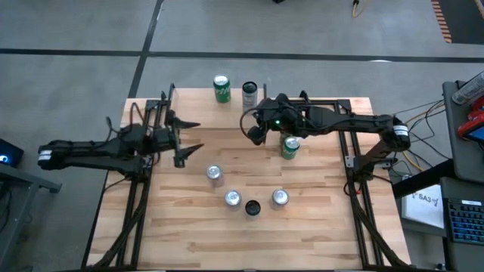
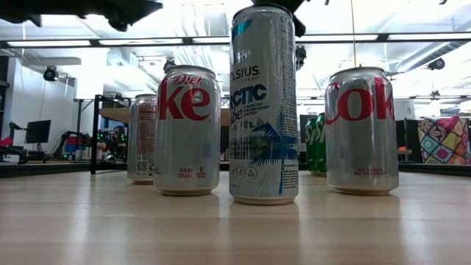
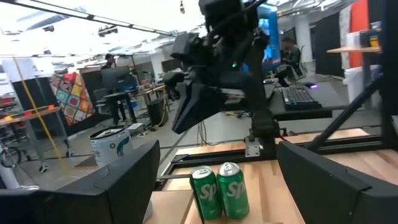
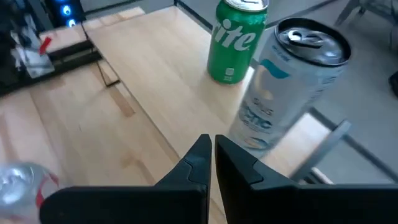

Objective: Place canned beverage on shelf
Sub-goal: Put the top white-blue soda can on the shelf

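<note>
Two cans, a green Sprite can [image 1: 221, 88] and a tall silver Celsius can [image 1: 249, 94], are already standing on the shelf [image 1: 189, 97] at the upper middle of the high view. The right gripper [image 1: 254, 134] is hovering just below them with its jaws clenched on nothing, while two more green cans are sitting beneath that arm. The left gripper [image 1: 190, 140], jaws released and empty, is moving at left centre, and with four more cans [image 1: 247, 196] clustered on the worktop [image 1: 318, 227] at lower centre, I'm judging the job only partly done.
</note>
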You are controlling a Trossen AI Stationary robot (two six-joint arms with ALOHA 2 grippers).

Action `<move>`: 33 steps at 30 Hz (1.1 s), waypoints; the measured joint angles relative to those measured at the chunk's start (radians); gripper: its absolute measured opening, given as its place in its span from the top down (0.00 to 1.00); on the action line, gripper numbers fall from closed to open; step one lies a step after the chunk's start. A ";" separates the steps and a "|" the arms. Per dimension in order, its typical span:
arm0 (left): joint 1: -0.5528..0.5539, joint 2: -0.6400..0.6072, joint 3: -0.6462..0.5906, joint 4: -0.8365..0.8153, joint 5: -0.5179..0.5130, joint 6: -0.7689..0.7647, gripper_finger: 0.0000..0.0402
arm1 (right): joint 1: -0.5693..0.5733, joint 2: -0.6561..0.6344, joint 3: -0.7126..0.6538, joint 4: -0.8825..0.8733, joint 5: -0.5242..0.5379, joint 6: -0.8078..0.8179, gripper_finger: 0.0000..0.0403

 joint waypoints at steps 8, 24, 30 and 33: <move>0.007 0.298 0.049 0.229 -0.178 0.066 0.23 | 0.001 -0.021 -0.014 -0.065 -0.014 -0.076 0.97; 0.185 0.681 0.295 0.210 -0.268 0.233 0.41 | 0.005 -0.079 -0.120 -0.101 -0.040 -0.155 0.97; 0.196 0.841 0.417 0.214 -0.469 0.291 0.85 | 0.004 -0.121 -0.179 -0.058 -0.039 -0.172 0.97; 0.200 0.908 0.454 0.210 -0.525 0.315 0.97 | 0.005 -0.133 -0.202 -0.047 -0.039 -0.172 0.97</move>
